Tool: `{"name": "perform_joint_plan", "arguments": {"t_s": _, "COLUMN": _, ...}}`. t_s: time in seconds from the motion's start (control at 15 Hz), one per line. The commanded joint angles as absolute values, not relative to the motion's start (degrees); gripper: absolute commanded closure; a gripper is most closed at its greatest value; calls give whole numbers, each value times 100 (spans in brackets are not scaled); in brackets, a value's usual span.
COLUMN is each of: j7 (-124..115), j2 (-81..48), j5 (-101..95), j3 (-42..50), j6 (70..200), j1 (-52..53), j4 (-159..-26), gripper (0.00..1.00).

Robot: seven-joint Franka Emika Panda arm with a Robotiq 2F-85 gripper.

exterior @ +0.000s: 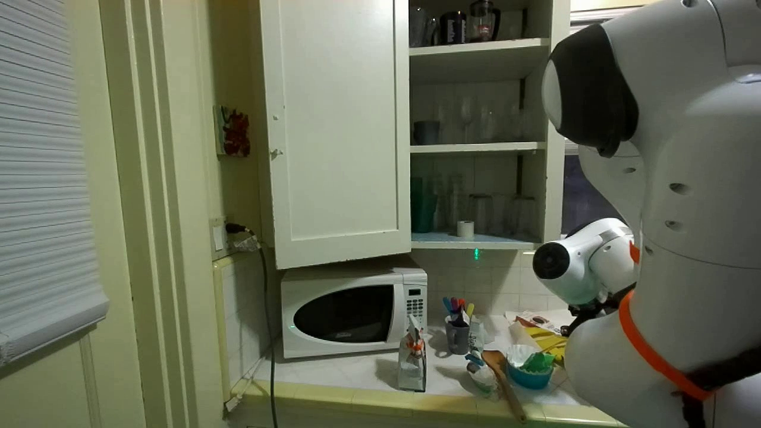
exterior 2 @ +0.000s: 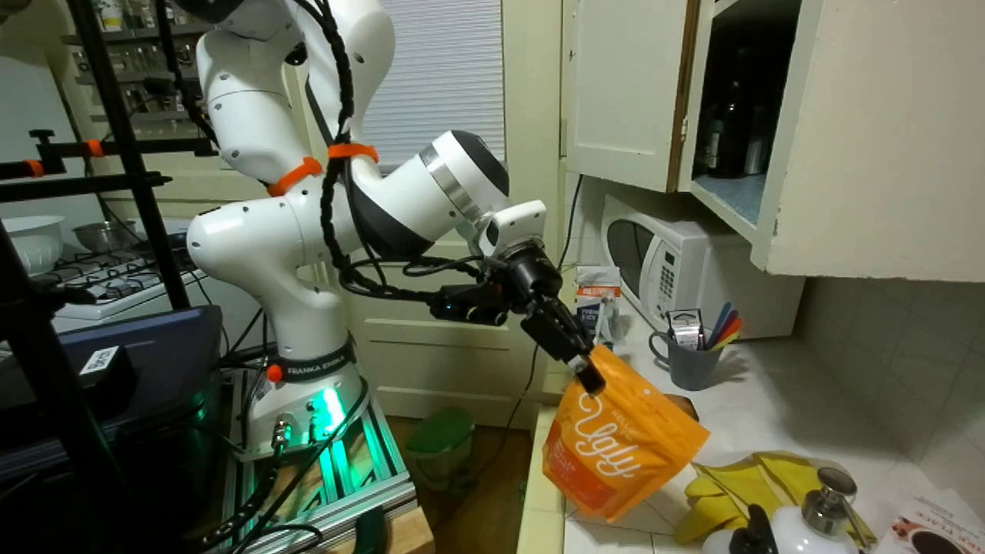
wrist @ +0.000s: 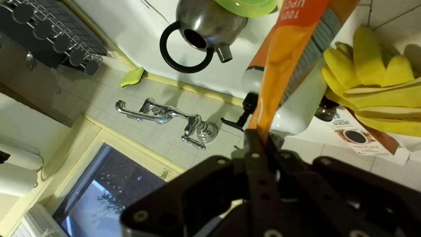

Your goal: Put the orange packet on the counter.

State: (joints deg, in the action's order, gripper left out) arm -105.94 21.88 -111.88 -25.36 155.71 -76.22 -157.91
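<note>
I have the Robotiq gripper (wrist: 262, 141) pinched nearly together on one corner of the orange Ugly packet (exterior 2: 625, 442), hanging tilted at the front edge of the counter (exterior 2: 793, 400); from here I can't tell if they touch.

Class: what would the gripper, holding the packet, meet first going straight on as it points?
Probably the counter, touched first by the orange packet in the gripper; the white bottle behind the packet in the wrist view could come sooner, depth being unclear.

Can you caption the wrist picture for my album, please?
Jaws pinch the orange packet, with a metal kettle and chrome faucet beyond.
</note>
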Motion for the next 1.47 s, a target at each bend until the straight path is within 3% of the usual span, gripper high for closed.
{"name": "perform_joint_plan", "arguments": {"t_s": 0.0, "j7": -11673, "j2": 1866, "j5": -11416, "j3": -2882, "j6": 14982, "j1": -7459, "j4": -15791, "gripper": 99}}
{"name": "perform_joint_plan", "arguments": {"t_s": 0.87, "j7": -13316, "j2": 751, "j5": -11893, "j3": -3879, "j6": 12788, "j1": -7288, "j4": -15790, "gripper": 99}}
{"name": "perform_joint_plan", "arguments": {"t_s": 0.93, "j7": -13295, "j2": 689, "j5": -11875, "j3": -3902, "j6": 12680, "j1": -7296, "j4": -15790, "gripper": 72}}
{"name": "perform_joint_plan", "arguments": {"t_s": 1.07, "j7": -13276, "j2": 567, "j5": -11847, "j3": -3926, "j6": 12503, "j1": -7301, "j4": -15788, "gripper": 67}}
{"name": "perform_joint_plan", "arguments": {"t_s": 1.4, "j7": -13130, "j2": 600, "j5": -11788, "j3": -3865, "j6": 12634, "j1": -7305, "j4": -15774, "gripper": 27}}
